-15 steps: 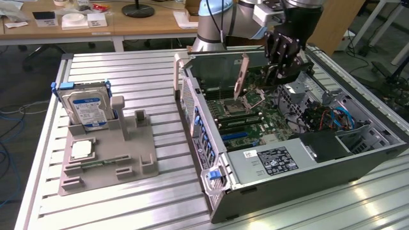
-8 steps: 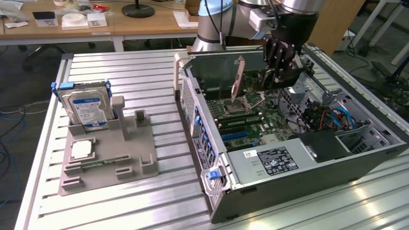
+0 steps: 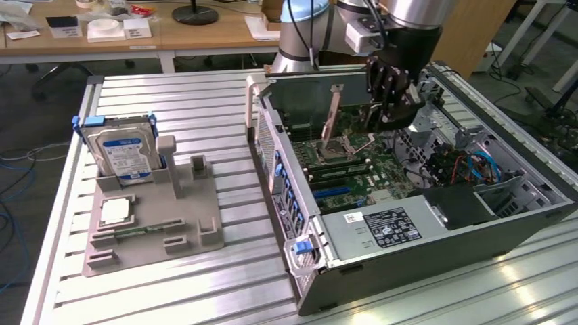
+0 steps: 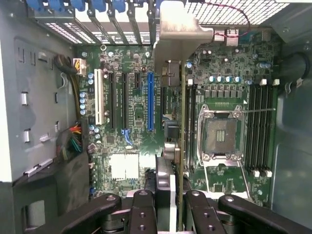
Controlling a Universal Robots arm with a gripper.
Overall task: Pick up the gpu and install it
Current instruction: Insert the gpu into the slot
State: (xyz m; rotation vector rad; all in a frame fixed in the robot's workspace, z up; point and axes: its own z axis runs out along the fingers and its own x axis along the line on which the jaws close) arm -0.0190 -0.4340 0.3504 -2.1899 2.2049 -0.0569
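So the arm [image 3: 312, 27] is reaching down from the far side of the table [image 3: 181, 115] into the open PC case [image 3: 434, 257], with the wrist pointing pretty much straight down and the black gripper [image 3: 390, 112] hanging over the motherboard [image 3: 348, 172].

The fingers [image 4: 144, 209] are sitting partly closed, clamped on the gpu [image 4: 178, 97]. In the wrist view the card is being held edge-on between the two finger pairs, running away from the camera with its silver bracket [image 4: 183, 29] at the far end by the rear slot covers. It's hanging above the board, just beside the blue slot [image 4: 150, 102] and between that slot and the CPU socket [image 4: 220, 134]. I can't tell whether the bottom edge is touching anything.

In the exterior view the card is showing as a thin board with a pale metal bracket, held over the motherboard, with the gripper gripping its end on the exterior view's right.

Off on the exterior view's left, well apart from the case, a grey holder [image 3: 153, 230] is sitting on the table with the hard drive [image 3: 124, 152] standing upright in it and the CPU chip [image 3: 118, 212] lying flat in front of that.
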